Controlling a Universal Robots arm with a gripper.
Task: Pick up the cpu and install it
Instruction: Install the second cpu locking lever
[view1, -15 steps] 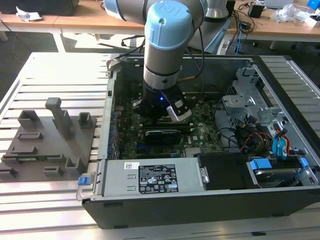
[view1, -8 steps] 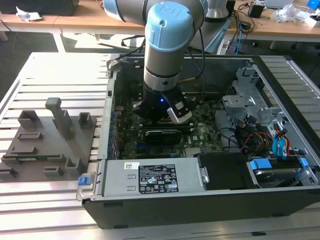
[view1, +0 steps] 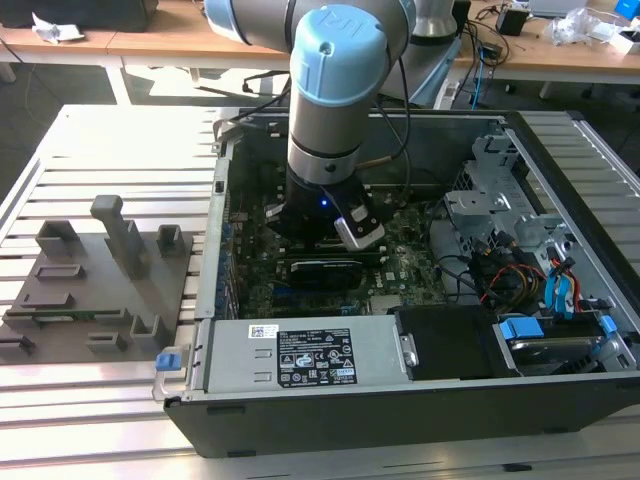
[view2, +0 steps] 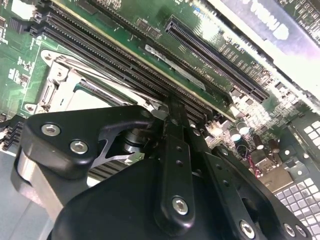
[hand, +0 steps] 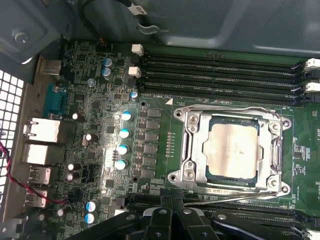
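- Silvery cpu (hand: 233, 148): seated flat inside the metal socket frame (hand: 186, 145) on the green motherboard (hand: 160, 107).
- Claw (hand: 172, 212): black fingers drawn together, empty, just beside the socket frame, apart from the cpu.

My gripper (view2: 170, 107) hangs over the green motherboard (view2: 115, 30). Its tip sits beside the silver socket frame (view2: 60, 82) and black memory slots (view2: 100, 55).

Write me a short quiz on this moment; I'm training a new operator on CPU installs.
1. True or false: the cpu lies inside the socket frame on the motherboard.
2. In the exterior view, the arm reaches into: A) the grey fixture tray B) the computer case.
3. Fill in: beside the socket run long black memory ____.

Key: 1 true; 2 B; 3 slots.
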